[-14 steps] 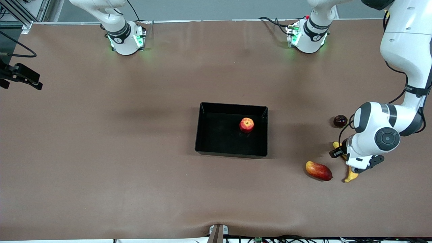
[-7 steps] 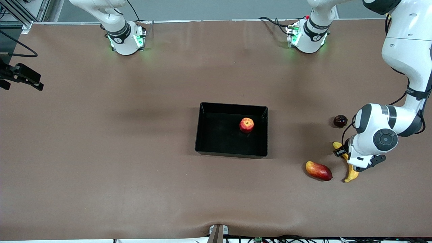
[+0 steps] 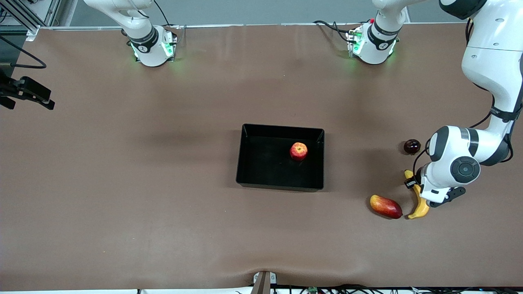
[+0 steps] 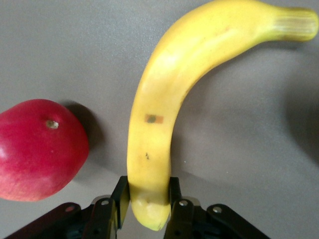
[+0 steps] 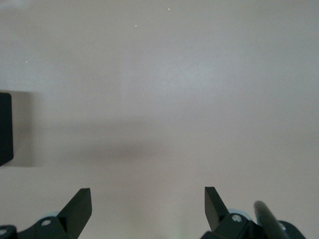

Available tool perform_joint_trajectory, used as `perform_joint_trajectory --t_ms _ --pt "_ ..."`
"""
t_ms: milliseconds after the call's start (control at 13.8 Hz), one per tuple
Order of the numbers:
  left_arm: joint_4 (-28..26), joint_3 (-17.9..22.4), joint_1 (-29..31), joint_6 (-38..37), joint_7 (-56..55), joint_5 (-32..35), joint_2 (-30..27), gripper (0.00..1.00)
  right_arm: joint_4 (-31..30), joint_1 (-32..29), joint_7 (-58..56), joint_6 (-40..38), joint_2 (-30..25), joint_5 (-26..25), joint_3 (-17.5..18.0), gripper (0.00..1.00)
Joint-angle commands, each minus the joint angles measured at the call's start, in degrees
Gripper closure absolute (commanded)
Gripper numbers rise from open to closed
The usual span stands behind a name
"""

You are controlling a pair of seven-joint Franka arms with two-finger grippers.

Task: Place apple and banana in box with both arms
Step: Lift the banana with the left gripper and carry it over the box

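Note:
The apple lies inside the black box at mid-table, toward the left arm's end of it. The yellow banana lies on the table at the left arm's end, nearer to the front camera than the box. My left gripper is shut on it close to one end. In the left wrist view both fingers press the banana from either side. My right gripper hangs open over bare table with nothing between its fingers; a corner of the box shows in its wrist view.
A red-yellow mango-like fruit lies right beside the banana, toward the box, and shows in the left wrist view. A small dark round fruit sits farther from the front camera than the banana. The left arm's wrist hangs beside that spot.
The left gripper has closed onto the banana. The banana's free tip has swung a little toward the mango-like fruit. The apple and the box have not moved.

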Motion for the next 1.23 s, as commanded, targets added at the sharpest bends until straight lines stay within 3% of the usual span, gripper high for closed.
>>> perform_joint_trajectory --t_ms 0,72,289,579,796,1157 --pt "0.36 -0.39 0.41 1.36 -1.52 1.32 2.16 0.91 -0.1 -0.31 -0.66 0.19 -0.3 1.4 -0.02 0.0" --pt "0.36 -0.39 0.41 1.62 -1.52 1.41 2.16 1.0 -0.1 -0.49 -0.66 0.19 -0.3 1.4 -0.11 0.0" --pt "0.45 -0.48 0.06 1.01 -0.81 1.49 -0.11 1.0 -0.1 -0.58 -0.66 0.19 -0.3 1.4 -0.11 0.0" --pt "5.36 -4.69 -0.74 -11.44 -1.6 0.44 -4.07 1.0 -0.1 -0.4 -0.66 0.28 -0.22 1.4 -0.11 0.0" --pt "5.81 -7.59 -1.09 -15.77 -4.58 0.7 -8.64 1.0 -0.1 -0.31 -0.66 0.8 0.13 1.49 -0.11 0.0" --pt "5.9 -19.52 -2.14 -18.76 -10.91 0.62 -12.08 1.0 -0.1 -0.14 -0.66 2.91 0.84 1.49 -0.11 0.0"
